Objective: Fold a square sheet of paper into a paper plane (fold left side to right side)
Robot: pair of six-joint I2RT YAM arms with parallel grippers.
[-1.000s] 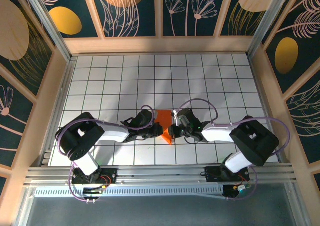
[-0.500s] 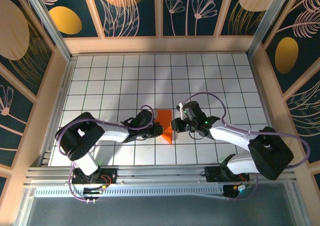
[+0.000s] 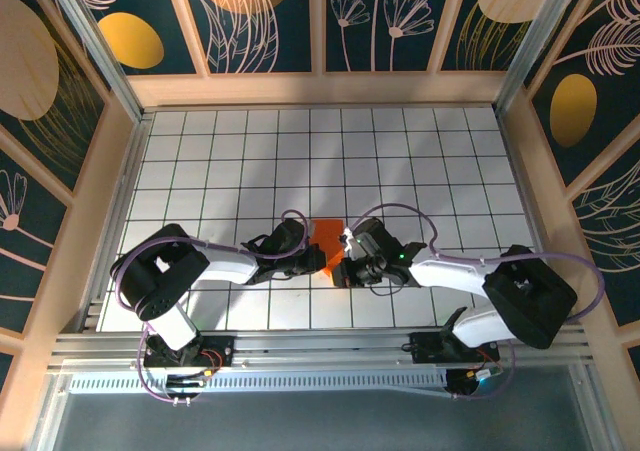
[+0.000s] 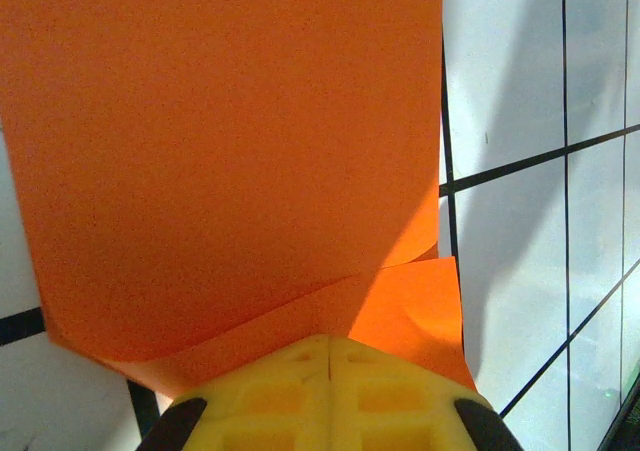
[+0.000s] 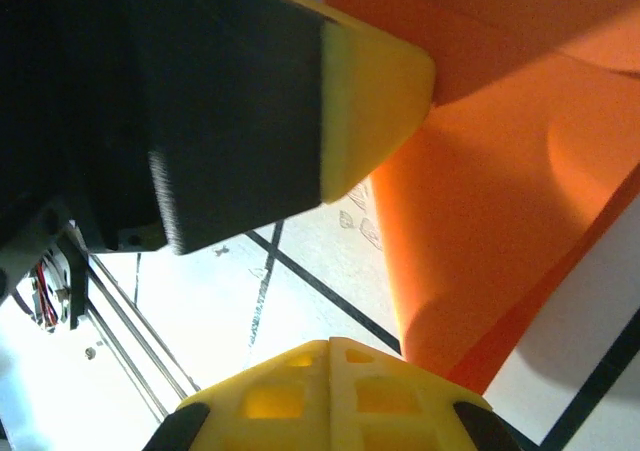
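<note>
Find the square sheet of paper (image 3: 328,241) just below the centre of the top view, on the white gridded tabletop (image 3: 420,161), wedged between the two hands. Already in layers, to judge from the left wrist view: one broad orange panel across the upper frame, a second layer peeking out beneath along a slanted edge at lower centre. Not flat either. In the right wrist view, bowed and standing up off the tabletop down the right side of the frame.

Treat as featherlight, limp and smooth. Likely to slide under a push, to buckle rather than bear any load, and to keep every crease pressed into it, wanted or not. Probably best taken at a free edge or corner with a light pinch, or pinned flat under a closed tip.

See the left hand (image 4: 330,349) at bottom centre of its own view, yellow fingers pressed fully together, tips at the paper's near edge. Cannot tell whether nipping a layer or merely bearing on it. Stretched in low from the left of the top view.

Much the same for the right hand (image 5: 330,349): fingers closed tight at the bottom of its frame, just beside the raised paper, any hold on it impossible to confirm. Extended from the right of the top view, angled toward the sheet's lower corner.
</note>
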